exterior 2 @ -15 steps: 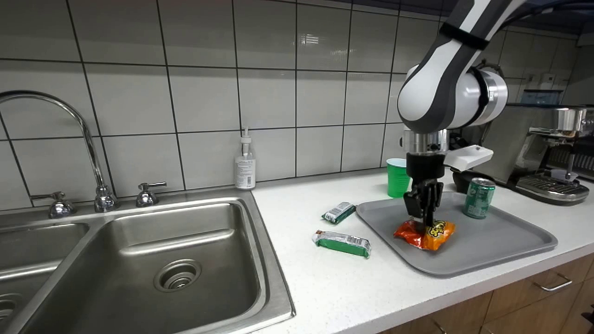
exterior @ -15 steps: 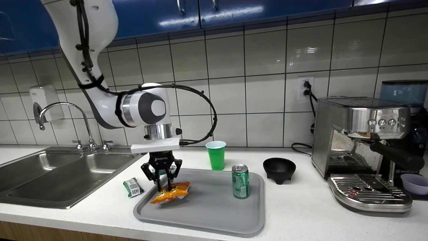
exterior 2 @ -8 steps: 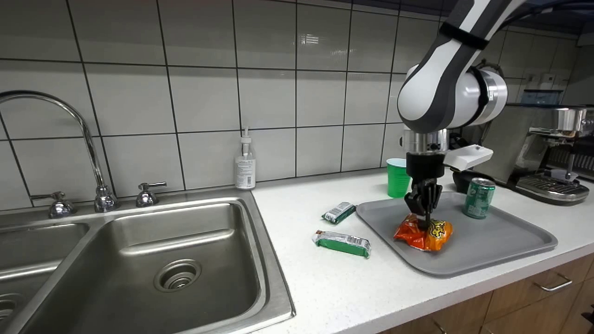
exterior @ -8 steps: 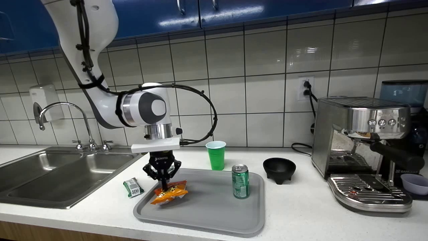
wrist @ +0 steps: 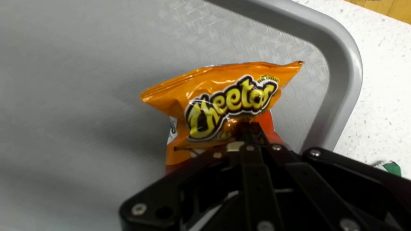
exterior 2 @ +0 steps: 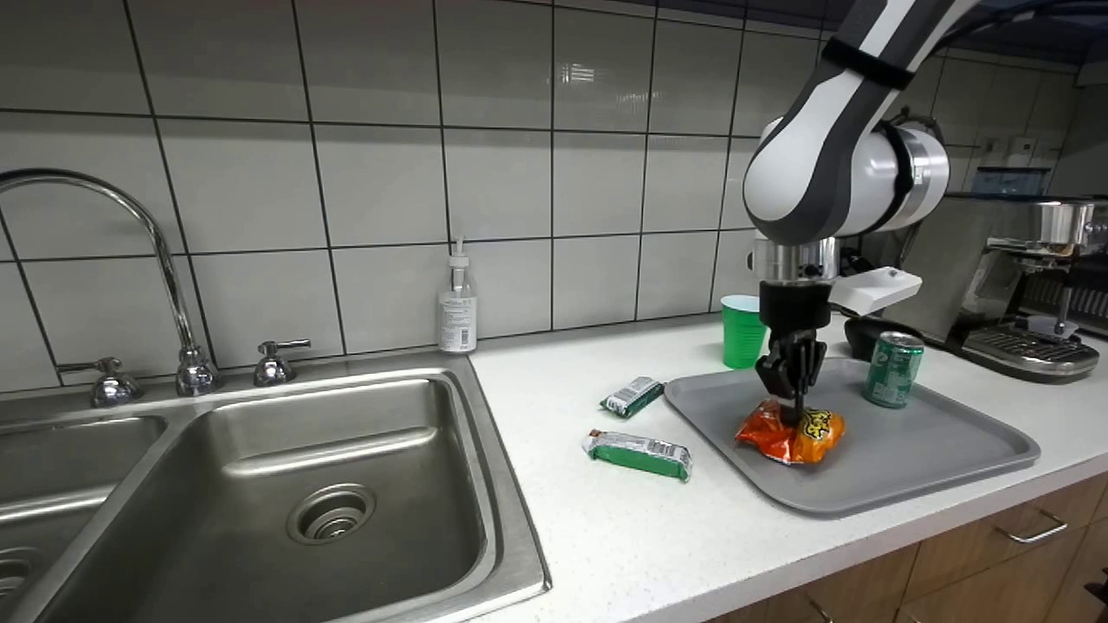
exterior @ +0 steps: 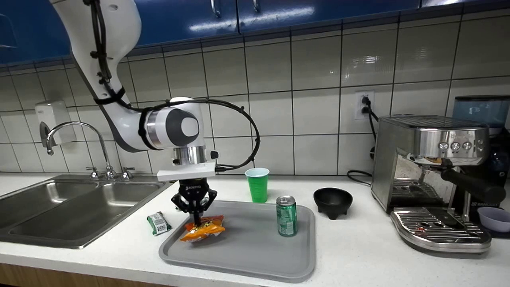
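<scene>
Cheetos bag (wrist: 224, 99): glossy orange and red, yellow lettering edged in black.
Pinch: film creased, clamped just below the lettering by the pincer (exterior: 197, 223).
Crimped edge: aslant to the rim of the gray tray (exterior: 255, 249).
Tray corner: bag near it, within the rim; contact underneath unclear.

Wide gap between bag (exterior: 206, 230) and can (exterior: 286, 217) — passable, cup (exterior: 258, 189) blocking behind tray (exterior: 255, 251)

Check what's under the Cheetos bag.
Gray tray shows around the Cheetos bag, which the gripper pinches. The patch directly beneath is covered; can't tell if the bag touches it or hides anything.
</scene>
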Tool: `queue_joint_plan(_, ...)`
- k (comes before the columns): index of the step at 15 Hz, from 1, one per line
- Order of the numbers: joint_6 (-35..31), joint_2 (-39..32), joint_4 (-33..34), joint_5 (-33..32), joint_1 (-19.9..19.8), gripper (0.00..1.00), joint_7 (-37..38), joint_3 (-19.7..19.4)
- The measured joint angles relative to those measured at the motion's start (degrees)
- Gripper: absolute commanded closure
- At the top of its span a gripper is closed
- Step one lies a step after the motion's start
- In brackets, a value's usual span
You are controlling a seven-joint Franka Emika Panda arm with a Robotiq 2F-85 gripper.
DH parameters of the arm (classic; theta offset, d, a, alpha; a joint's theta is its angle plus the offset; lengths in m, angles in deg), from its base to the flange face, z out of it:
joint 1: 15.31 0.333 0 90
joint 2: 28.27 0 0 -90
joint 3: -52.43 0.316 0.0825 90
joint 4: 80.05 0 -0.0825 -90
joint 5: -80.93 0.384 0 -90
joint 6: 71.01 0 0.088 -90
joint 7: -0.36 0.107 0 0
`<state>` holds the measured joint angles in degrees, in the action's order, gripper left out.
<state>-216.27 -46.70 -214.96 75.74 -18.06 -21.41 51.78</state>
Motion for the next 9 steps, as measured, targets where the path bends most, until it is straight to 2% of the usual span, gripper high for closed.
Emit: queue_joint_plan(9, 0.00, 4.57, -0.42, 2.28, -1.22, 1.00, -0.58, 0.06)
